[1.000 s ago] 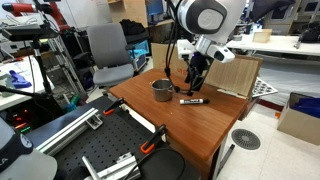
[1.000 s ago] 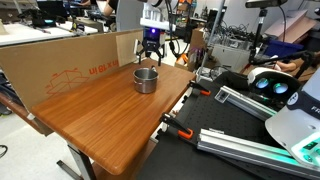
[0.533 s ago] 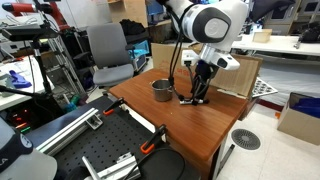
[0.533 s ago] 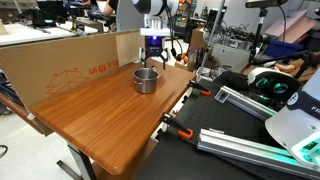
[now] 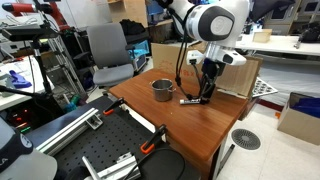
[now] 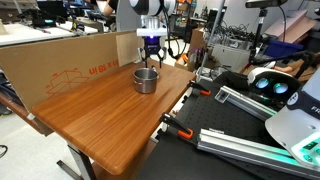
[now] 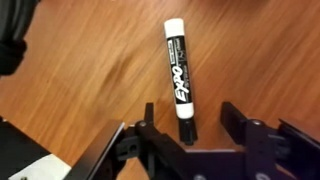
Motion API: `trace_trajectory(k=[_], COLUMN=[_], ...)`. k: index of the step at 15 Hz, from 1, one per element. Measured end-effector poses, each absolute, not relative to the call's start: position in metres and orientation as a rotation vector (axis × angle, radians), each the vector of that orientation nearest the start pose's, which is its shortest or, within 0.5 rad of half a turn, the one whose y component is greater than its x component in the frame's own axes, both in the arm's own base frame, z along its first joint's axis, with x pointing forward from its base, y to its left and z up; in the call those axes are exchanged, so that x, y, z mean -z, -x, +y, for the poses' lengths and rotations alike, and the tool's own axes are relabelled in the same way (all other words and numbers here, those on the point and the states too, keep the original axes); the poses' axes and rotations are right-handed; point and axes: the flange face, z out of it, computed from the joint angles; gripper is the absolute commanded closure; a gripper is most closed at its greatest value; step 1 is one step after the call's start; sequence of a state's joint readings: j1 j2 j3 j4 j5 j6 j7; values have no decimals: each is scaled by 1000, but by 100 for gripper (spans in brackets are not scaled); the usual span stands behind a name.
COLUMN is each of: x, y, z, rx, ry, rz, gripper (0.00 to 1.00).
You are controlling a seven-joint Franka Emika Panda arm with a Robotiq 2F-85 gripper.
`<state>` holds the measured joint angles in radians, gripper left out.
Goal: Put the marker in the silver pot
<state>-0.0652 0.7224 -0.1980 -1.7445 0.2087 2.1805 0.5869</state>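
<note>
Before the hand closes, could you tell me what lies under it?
The marker lies flat on the wooden table, one end between the fingers of the open hand. The hand's body covers the table nearer the wrist.

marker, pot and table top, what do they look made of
Marker: smooth plastic by its look, black printed barrel with a white end. Pot: bare metal, likely steel, grey and shiny with reflections. Table top: wood grain with a soft sheen, either real wood or laminate; cannot tell.
</note>
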Motion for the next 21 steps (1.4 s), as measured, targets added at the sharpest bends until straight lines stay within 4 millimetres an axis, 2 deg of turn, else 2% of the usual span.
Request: trace_trajectory(k=[5, 6, 7, 12, 16, 19, 21], x=[-139, -138, -139, -139, -142, -153, -170], y=[-623, -624, -624, -626, -630, -630, -627], z=[-153, -153, -153, -151, -139, -127, -122], rx=[-402, -403, -408, -400, -375, -303, -224], ry=[2820, 2829, 2838, 2869, 2920, 2961, 2968], rz=[1501, 1505, 1510, 1489, 1400, 1316, 1271], gripper=[95, 99, 95, 94, 94, 94, 94])
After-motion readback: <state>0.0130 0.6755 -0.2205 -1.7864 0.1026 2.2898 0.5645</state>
